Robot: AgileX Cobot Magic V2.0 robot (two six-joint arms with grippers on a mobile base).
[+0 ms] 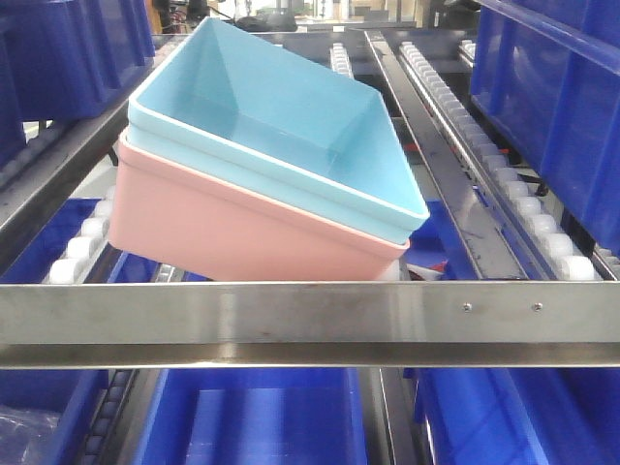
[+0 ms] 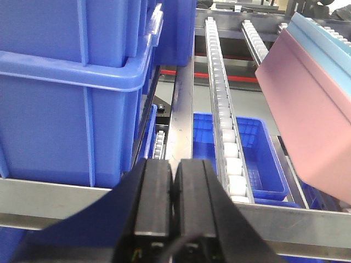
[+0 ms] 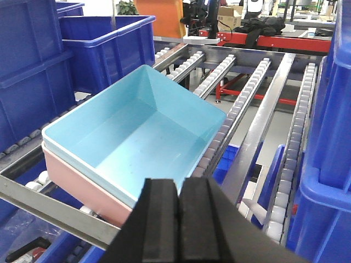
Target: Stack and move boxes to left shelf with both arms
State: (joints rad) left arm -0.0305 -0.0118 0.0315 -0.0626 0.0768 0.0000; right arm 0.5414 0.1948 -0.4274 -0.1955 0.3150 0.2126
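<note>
The light blue box (image 1: 281, 126) is nested inside the salmon pink box (image 1: 232, 232). The stack rests skewed on the left shelf's white rollers (image 1: 82, 247) just behind the steel front rail (image 1: 310, 320). The right wrist view shows the blue box (image 3: 134, 137) open and empty, with the pink box (image 3: 82, 186) beneath it. My right gripper (image 3: 179, 189) is shut, empty, close to the stack's near corner. My left gripper (image 2: 174, 167) is shut and empty, left of the pink box (image 2: 307, 109) and apart from it.
Dark blue crates stand on the left (image 2: 66, 82) and right (image 1: 552, 107) of the lane. More dark blue crates (image 1: 262, 417) sit on the level below. Roller lanes (image 3: 247, 104) run back behind the stack.
</note>
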